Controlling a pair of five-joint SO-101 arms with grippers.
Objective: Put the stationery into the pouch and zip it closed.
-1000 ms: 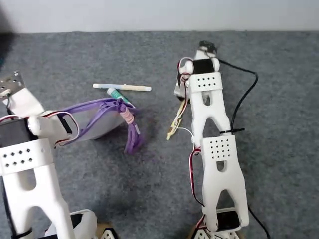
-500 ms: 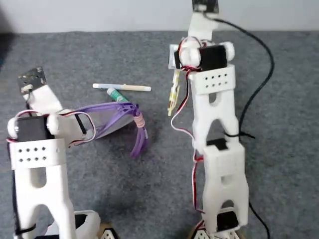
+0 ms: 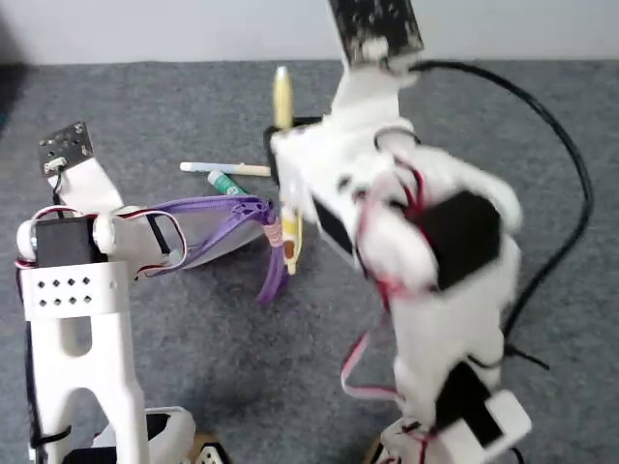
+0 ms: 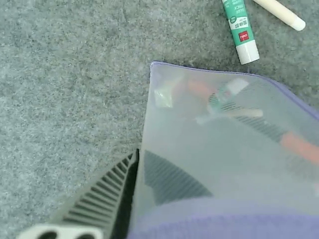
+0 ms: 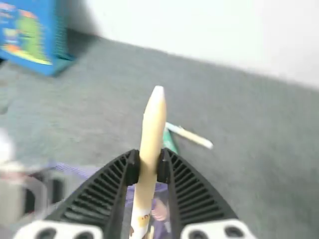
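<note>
Standing nearly upright, a yellow marker [image 5: 149, 149] is clamped between the two ribbed fingers of the right gripper [image 5: 148, 164], which are closed narrowly on its barrel. In the high view the marker [image 3: 283, 116] is held above the middle of the table [image 3: 145, 106], with its lower end just beside the open end of the pouch [image 3: 208, 237].

The pouch, translucent with a purple zip edge [image 3: 213, 205], is held up off the table by the left gripper [image 4: 137, 164], which is closed on the pouch wall near that edge. It lies towards the left edge of the table. Through its wall [image 4: 224, 139] several items can be seen inside, among them orange and green ones, though what they are cannot be told.

A green glue stick [image 4: 239, 30] and a white pen [image 4: 281, 12] lie on the table just beyond the pouch, towards the far edge, side by side. A blue box [image 5: 27, 35] stands where the table meets the wall.
</note>
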